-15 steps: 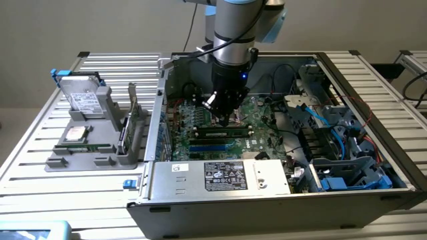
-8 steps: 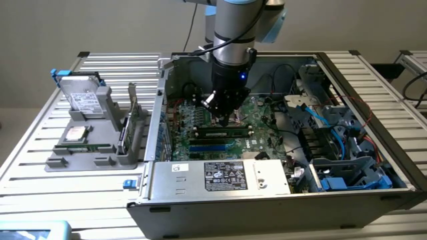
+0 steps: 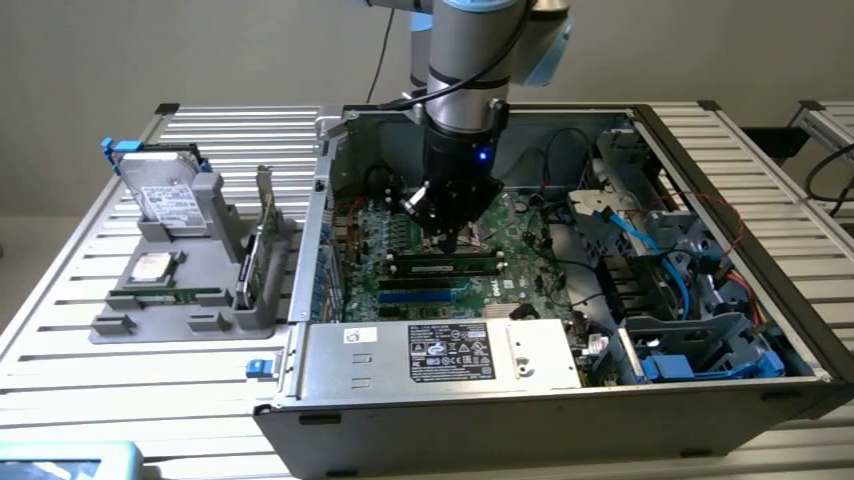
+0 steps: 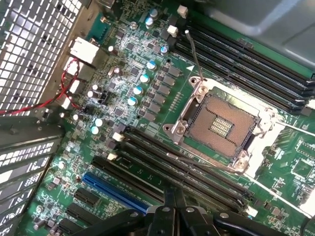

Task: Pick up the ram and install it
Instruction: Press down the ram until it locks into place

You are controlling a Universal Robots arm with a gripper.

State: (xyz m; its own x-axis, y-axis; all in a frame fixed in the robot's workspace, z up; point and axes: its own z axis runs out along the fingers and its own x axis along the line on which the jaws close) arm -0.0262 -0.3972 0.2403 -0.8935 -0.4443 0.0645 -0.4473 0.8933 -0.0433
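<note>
The ram (image 3: 447,267), a long green stick with black chips, sits upright in a black slot on the motherboard (image 3: 400,240) inside the open computer case. My gripper (image 3: 451,236) hangs directly above the ram's middle, close to its top edge; whether it touches I cannot tell. In the wrist view my gripper (image 4: 173,192) is shut, its two fingers pressed together with nothing between them, over the black slot rails (image 4: 187,172) beside the CPU socket (image 4: 221,125).
A grey fixture (image 3: 174,320) at the exterior view's left holds a hard drive (image 3: 167,195), an upright expansion card (image 3: 267,235) and a flat green strip (image 3: 167,296). The case walls (image 3: 400,400), blue cables (image 3: 641,240) and a drive cage (image 3: 701,350) crowd the exterior view's right.
</note>
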